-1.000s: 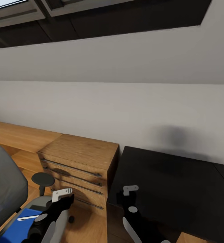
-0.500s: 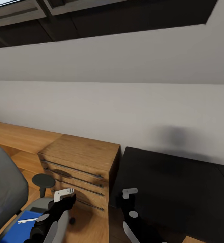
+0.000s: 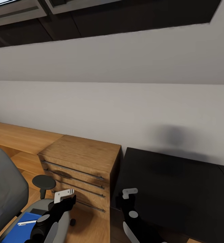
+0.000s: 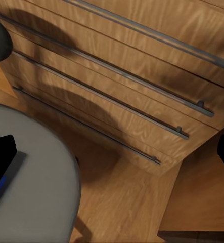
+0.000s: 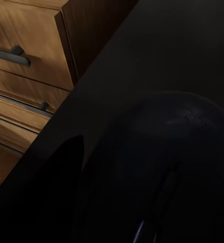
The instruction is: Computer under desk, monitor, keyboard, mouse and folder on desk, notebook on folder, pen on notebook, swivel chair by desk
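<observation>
Grey wall (image 3: 125,111) behind; glossy black tabletop (image 3: 179,189) sits just right of a light wooden drawer chest (image 3: 81,165) with dark bar handles. Black rounded mouse (image 5: 177,167) looms close in the right wrist view over the tabletop edge, right tool (image 3: 129,193) there, grip state unclear. Bright-blue folder (image 3: 19,231) with white pen (image 3: 27,222) lies on the grey swivel chair (image 3: 7,192) seat, beside the left tool (image 3: 64,195), state also unclear.

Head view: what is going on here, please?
The robot stands between the swivel chair and the black desk. Its left gripper hangs open beside the chair seat, where the blue folder lies with the pen on it. The right gripper is over the desk with the mouse close before it; a grip cannot be confirmed.
</observation>
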Available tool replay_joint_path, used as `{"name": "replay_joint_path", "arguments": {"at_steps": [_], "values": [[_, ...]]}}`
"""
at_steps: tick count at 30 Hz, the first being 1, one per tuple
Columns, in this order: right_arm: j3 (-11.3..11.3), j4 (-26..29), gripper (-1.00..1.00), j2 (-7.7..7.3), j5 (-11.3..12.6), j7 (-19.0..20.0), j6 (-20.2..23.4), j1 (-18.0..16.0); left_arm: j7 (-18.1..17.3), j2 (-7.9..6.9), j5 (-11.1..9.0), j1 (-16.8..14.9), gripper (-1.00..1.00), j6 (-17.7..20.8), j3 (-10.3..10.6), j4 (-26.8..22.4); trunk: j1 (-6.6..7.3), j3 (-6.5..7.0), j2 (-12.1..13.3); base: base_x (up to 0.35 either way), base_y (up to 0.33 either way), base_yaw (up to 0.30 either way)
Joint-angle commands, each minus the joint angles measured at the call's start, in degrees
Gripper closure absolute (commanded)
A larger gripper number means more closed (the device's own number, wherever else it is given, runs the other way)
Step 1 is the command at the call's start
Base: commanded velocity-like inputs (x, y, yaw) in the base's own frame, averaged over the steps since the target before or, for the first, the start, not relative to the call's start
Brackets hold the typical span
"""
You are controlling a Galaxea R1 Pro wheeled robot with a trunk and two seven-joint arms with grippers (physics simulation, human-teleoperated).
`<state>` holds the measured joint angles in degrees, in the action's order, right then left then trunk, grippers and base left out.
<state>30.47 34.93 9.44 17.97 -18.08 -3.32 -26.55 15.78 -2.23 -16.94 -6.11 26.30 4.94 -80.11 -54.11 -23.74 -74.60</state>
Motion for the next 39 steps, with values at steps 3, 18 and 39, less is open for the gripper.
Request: {"name": "replay_joint_path", "arguments": {"at_steps": [3, 18, 39], "values": [[0.4, 0.0, 1.0, -0.04, 0.7, -0.3, -0.4, -0.1, 0.6, -0.06, -0.6, 0.0, -1.0, 0.2, 0.2, -0.1, 0.0, -0.06, 0.0, 0.0, 0.0, 0.0], [0.4, 0.2, -1.0, -0.04, 0.7, -0.3, -0.7, -0.1, 0.6, -0.06, -0.6, 0.0, -1.0, 0.2, 0.2, 0.0, 1.76, 1.37, 3.2, 0.0, 0.0, 0.0], [0.2, 3.0, -1.0, -0.22, 0.7, -1.0, -0.6, -0.1, 0.6, 0.07, -0.6, 0.0, -1.0, 0.1, 0.8, 1.5, 6.37, 5.14, 11.6, 0.0, 0.0, 0.0]]}}
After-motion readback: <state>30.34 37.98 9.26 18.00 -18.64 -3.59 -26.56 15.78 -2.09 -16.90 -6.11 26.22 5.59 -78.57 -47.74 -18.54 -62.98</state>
